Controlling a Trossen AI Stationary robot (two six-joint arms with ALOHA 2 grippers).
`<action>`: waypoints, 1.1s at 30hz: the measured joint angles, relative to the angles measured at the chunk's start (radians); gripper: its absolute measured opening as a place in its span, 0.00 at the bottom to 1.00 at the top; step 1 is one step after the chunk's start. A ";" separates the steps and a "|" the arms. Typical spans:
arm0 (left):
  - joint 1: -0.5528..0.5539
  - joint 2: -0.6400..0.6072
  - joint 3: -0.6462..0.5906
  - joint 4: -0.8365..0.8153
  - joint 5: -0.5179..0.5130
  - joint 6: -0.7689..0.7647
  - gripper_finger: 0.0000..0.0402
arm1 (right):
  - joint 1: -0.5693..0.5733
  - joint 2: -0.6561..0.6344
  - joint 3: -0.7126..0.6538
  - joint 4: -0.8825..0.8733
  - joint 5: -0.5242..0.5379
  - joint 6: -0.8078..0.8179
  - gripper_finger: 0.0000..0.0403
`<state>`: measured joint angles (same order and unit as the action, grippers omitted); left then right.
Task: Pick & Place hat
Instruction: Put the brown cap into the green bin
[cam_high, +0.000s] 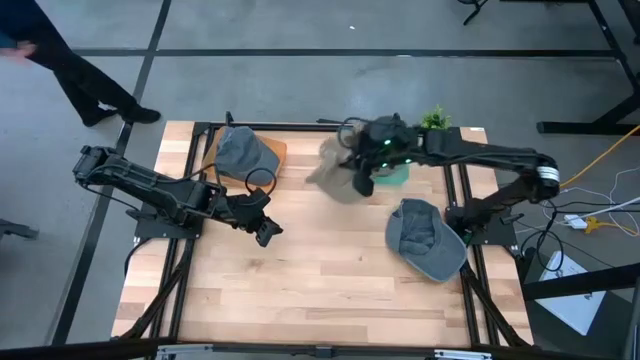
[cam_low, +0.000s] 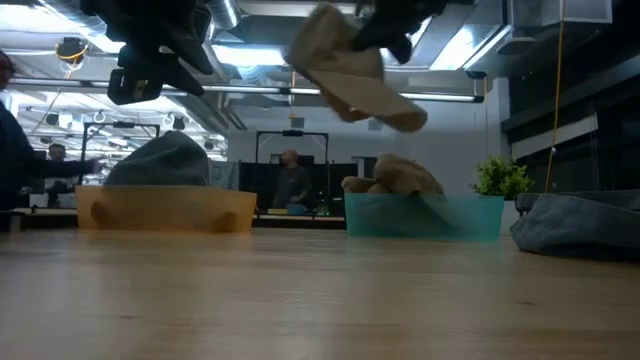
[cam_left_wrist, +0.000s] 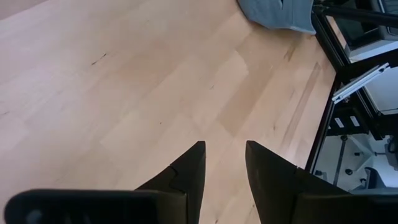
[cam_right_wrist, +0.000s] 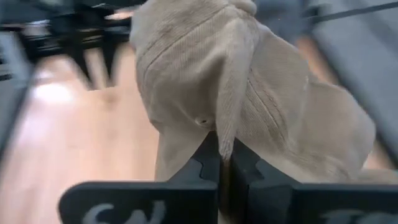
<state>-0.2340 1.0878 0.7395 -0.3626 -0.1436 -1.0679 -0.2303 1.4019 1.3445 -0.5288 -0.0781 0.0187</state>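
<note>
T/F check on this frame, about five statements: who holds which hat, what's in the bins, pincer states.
1. The right pincer is shut on the tan corduroy cap, lifted off the table. True.
2. The left pincer holds a grey hat. False: its fingers are parted with nothing between them, over bare wooden tabletop.
3. A grey cap sits in the orange bin. True.
4. The teal bin is empty. False: the low view shows tan fabric in it.
5. The loose grey cap lies on the left arm's side. False: it lies on the table on the right arm's side.
</note>
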 joint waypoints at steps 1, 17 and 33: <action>0.000 0.000 0.000 -0.001 0.000 0.000 0.27 | -0.011 -0.022 0.000 -0.019 0.033 -0.013 0.01; 0.000 0.000 0.000 -0.001 -0.022 0.000 0.27 | -0.203 -0.103 0.000 -0.267 0.151 -0.337 0.01; 0.000 0.000 0.000 -0.001 -0.023 0.000 0.27 | -0.482 -0.101 -0.015 -0.387 -0.065 -0.550 0.01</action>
<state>-0.2340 1.0878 0.7395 -0.3634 -0.1661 -1.0683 -0.7126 1.3010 1.3293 -0.9160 -0.1429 -0.5311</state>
